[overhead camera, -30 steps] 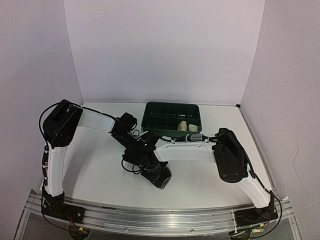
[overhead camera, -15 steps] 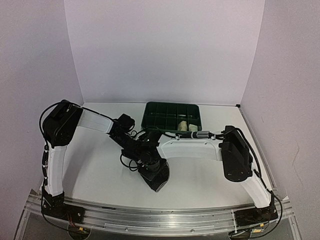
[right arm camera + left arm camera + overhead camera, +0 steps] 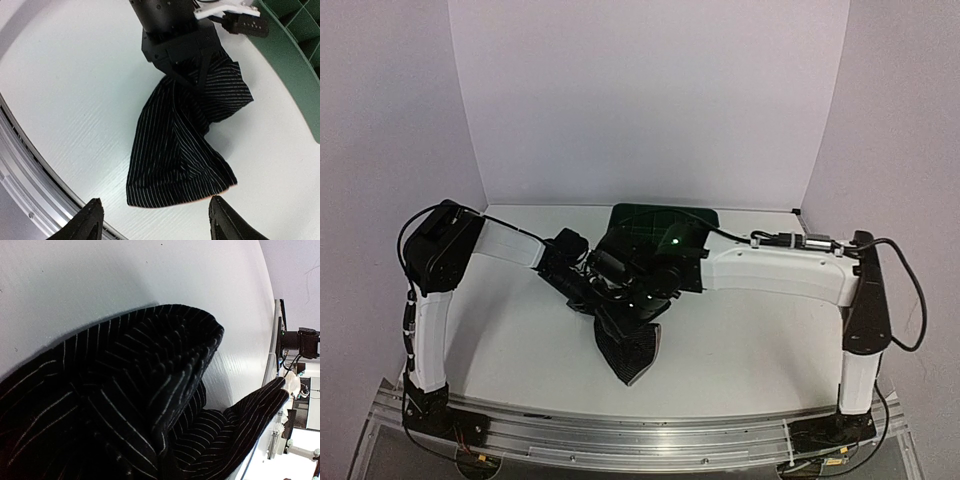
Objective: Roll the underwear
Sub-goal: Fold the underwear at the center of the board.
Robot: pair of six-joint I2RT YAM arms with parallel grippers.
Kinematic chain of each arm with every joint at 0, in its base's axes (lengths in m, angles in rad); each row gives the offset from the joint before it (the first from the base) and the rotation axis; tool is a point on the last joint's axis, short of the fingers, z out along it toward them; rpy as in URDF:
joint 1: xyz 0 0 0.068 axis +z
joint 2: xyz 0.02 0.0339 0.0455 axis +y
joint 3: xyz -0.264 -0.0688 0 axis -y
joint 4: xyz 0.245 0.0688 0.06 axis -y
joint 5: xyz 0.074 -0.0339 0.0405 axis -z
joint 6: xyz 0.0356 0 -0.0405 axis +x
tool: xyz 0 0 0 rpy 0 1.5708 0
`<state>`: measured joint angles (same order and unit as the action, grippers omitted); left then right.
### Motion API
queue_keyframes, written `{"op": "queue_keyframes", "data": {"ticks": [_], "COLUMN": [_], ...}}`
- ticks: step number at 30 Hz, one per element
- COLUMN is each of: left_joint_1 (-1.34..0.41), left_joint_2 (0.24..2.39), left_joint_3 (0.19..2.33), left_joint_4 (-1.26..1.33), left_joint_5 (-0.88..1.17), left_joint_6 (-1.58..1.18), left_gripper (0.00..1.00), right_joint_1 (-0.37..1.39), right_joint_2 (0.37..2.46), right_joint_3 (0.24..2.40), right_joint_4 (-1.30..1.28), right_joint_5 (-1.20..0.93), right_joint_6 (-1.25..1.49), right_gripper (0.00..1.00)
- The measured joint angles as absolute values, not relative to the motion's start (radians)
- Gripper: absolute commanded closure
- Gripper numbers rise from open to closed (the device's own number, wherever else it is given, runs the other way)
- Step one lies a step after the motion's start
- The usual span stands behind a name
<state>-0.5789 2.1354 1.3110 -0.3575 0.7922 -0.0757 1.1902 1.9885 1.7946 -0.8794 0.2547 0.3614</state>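
The black pinstriped underwear (image 3: 175,150) lies loosely spread on the white table, one end gathered up and the other fanned toward the near edge (image 3: 628,352). My left gripper (image 3: 187,80) is shut on the gathered end. In the left wrist view the cloth (image 3: 125,405) fills the lower left of the frame and hides the fingers. My right gripper (image 3: 157,220) hovers open above the free hem, its two fingertips wide apart and touching nothing. From above, the right arm reaches across the table over the left gripper (image 3: 592,300).
The green compartment tray (image 3: 292,65) stands just behind the cloth; the right arm covers most of it from above (image 3: 655,213). The table's metal front rail (image 3: 30,190) runs close to the cloth's hem. White walls enclose the back and sides.
The right gripper has opened, and its arm has swung up and leftward over the tray. The cloth has loosened from a compact bundle into a spread flap.
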Motion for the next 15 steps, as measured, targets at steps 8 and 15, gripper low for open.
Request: {"op": "queue_keyframes", "data": {"ticks": [8, 15], "left_joint_1": [-0.579, -0.579], "left_joint_2": [2.134, 2.129], "left_joint_3": [1.306, 1.299], "left_joint_4": [-0.348, -0.34], "left_joint_5": [0.792, 0.79], "left_joint_6": [-0.077, -0.076], "left_gripper": [1.0, 1.0], "right_joint_1": [1.041, 1.025], "right_joint_2": [1.753, 1.752], "right_joint_3": [1.236, 1.099], "right_joint_4": [-0.581, -0.304], "right_joint_5": [0.176, 0.082], "right_joint_6": [0.585, 0.633], "right_gripper": [0.11, 0.2]}}
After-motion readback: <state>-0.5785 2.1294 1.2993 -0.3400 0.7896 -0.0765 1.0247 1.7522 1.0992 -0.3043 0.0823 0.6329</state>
